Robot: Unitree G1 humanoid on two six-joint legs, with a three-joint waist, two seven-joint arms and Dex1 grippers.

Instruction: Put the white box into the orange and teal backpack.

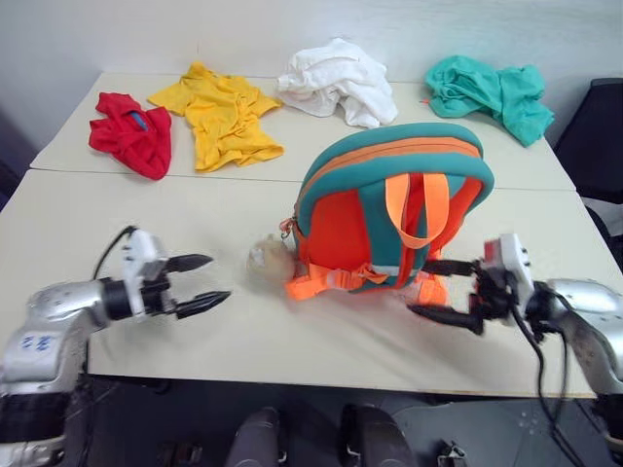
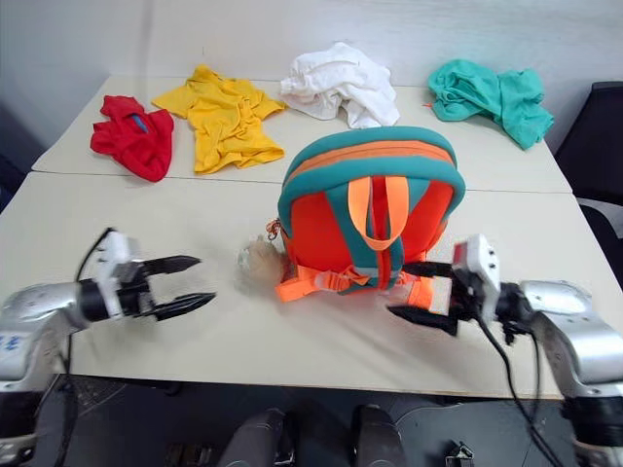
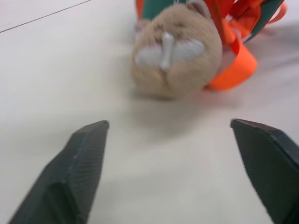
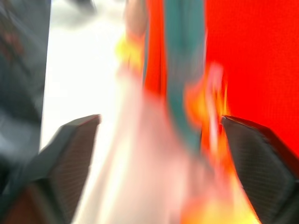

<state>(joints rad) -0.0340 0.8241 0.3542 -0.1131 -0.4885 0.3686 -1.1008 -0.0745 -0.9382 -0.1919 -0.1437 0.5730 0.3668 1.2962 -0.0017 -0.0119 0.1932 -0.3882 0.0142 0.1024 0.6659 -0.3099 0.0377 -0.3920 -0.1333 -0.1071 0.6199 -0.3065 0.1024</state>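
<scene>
Left eye view: the orange and teal backpack (image 1: 394,209) stands upright on the table (image 1: 117,233) between both grippers. Left gripper (image 1: 200,282) and right gripper (image 1: 443,289) flank it, fingers spread, empty.

- The backpack (image 1: 370,209) is showing a smooth, padded orange and teal fabric with a soft matt look; its straps (image 1: 414,209) are looking like woven orange webbing.
- The plush toy (image 3: 177,49) is looking fuzzy and tan, with a short soft pile.
- The table (image 1: 146,219) is showing a smooth, matt cream surface.
- The 4 garments at the far side, red (image 1: 131,131), yellow (image 1: 219,112), white (image 1: 336,78) and teal (image 1: 487,92), are lying as soft, crumpled matt cloth.
- The fingers (image 3: 74,172) of the left gripper (image 1: 200,282) are looking like matt black plastic with a fine grain.
- The right gripper (image 1: 443,290) is showing the same black finish, and both forearms are shining as smooth silver metal.
</scene>
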